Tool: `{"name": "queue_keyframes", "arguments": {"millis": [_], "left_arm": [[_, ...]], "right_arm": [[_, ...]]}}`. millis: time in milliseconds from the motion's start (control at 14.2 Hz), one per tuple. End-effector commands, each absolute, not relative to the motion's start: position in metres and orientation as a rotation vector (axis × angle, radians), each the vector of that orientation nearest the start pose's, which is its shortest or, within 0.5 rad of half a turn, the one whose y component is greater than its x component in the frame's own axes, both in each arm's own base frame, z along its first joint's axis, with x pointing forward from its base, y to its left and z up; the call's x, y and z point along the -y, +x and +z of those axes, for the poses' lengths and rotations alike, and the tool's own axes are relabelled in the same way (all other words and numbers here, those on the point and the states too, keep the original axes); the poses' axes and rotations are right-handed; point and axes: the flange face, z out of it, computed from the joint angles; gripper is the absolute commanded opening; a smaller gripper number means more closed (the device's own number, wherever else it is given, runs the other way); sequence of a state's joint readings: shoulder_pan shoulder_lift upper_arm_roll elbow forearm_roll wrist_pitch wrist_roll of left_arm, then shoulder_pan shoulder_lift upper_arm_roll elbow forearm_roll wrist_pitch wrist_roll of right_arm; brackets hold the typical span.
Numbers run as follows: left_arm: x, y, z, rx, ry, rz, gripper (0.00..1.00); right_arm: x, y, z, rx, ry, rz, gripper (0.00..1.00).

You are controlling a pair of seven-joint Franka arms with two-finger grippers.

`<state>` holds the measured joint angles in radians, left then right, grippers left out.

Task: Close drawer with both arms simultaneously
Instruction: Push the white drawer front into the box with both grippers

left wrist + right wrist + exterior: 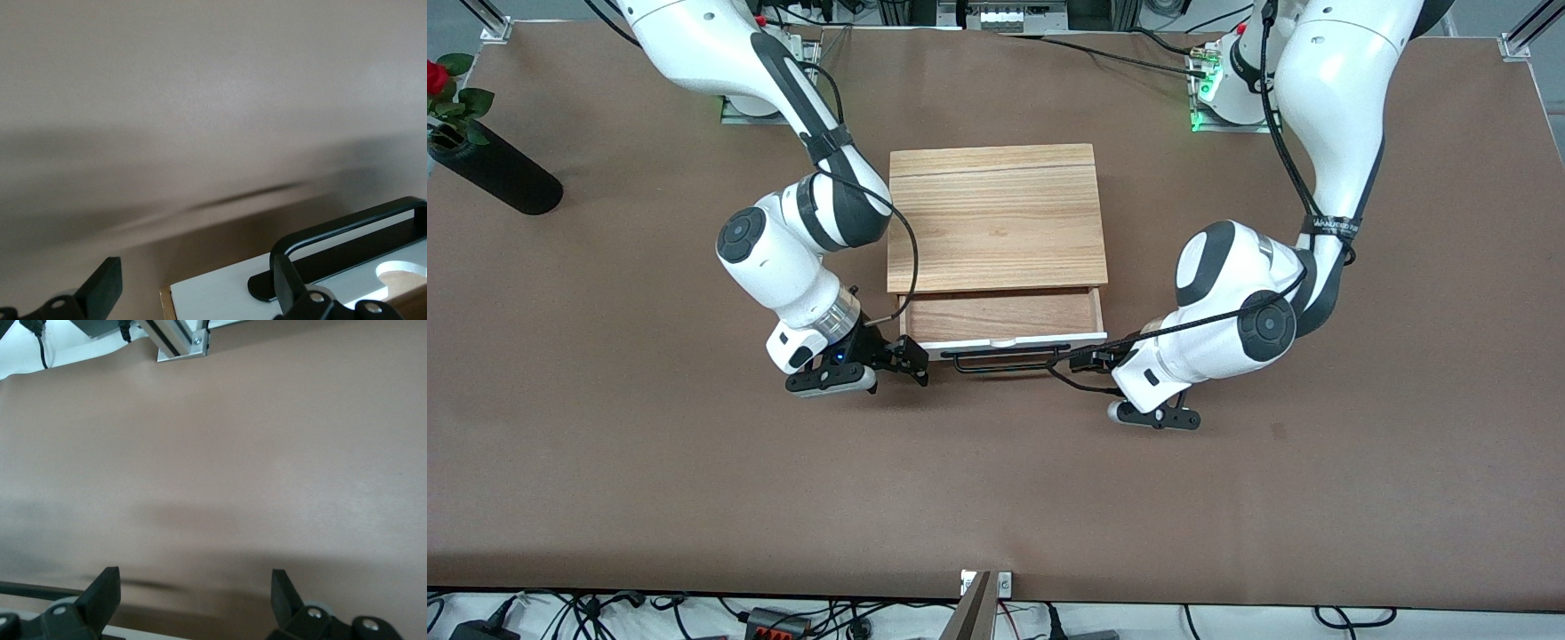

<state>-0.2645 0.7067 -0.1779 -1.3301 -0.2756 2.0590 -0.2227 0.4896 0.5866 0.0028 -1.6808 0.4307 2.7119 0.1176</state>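
Note:
The light oak box stands mid-table. Its drawer is pulled out a little toward the front camera, showing its white front panel and black wire handle. My right gripper is open, low at the panel's end toward the right arm; the right wrist view shows its fingers wide apart and a strip of the panel. My left gripper is open at the panel's other end; in the left wrist view it straddles the panel's corner beside the handle.
A black vase with a red rose lies at the right arm's end of the table. An aluminium post stands at the table's near edge. Brown tabletop spreads in front of the drawer.

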Motion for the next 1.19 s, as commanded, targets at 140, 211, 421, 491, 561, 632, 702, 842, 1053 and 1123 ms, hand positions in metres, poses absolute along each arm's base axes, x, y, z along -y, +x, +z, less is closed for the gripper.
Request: {"name": "queue_keyframes", "arguments": {"millis": [140,211,421,491,561,632,702,842,1053,1123], "left_arm": [[0.314,0.669,0.322,-0.126,-3.477,0.172,1.0],[0.313,0.668,0.321,-0.124,-3.474,0.178,1.0],[0.311,0.663,0.317,-0.128,-3.464,0.22,1.0],[0.309,0.662,0.318,-0.127,-3.461,0.229,1.0],[0.31,0.66,0.319,-0.136,-3.457,0.247,1.0],[0.309,0.659,0.319,-0.139,-3.451,0.272,1.0],[0.309,0.656,0.318,-0.146,-3.443,0.307,1.0],[0.314,0.648,0.315,-0.171,-3.422,0.391,1.0],[0.315,0.642,0.312,-0.184,-3.403,0.456,1.0],[0.315,0.641,0.311,-0.188,-3.397,0.476,1.0]], "right_arm": [[-0.339,0.627,0.294,0.072,-2.738,-0.364,1.0],[-0.34,0.625,0.295,0.08,-2.743,-0.32,1.0],[-0.34,0.62,0.295,0.097,-2.757,-0.246,1.0],[-0.339,0.62,0.294,0.095,-2.758,-0.237,1.0],[-0.339,0.62,0.294,0.098,-2.761,-0.225,1.0],[-0.341,0.617,0.294,0.103,-2.764,-0.199,1.0],[-0.341,0.616,0.295,0.108,-2.766,-0.177,1.0],[-0.34,0.613,0.296,0.116,-2.772,-0.129,1.0],[-0.341,0.611,0.294,0.118,-2.774,-0.113,1.0],[-0.34,0.609,0.292,0.121,-2.778,-0.082,1.0]]}}
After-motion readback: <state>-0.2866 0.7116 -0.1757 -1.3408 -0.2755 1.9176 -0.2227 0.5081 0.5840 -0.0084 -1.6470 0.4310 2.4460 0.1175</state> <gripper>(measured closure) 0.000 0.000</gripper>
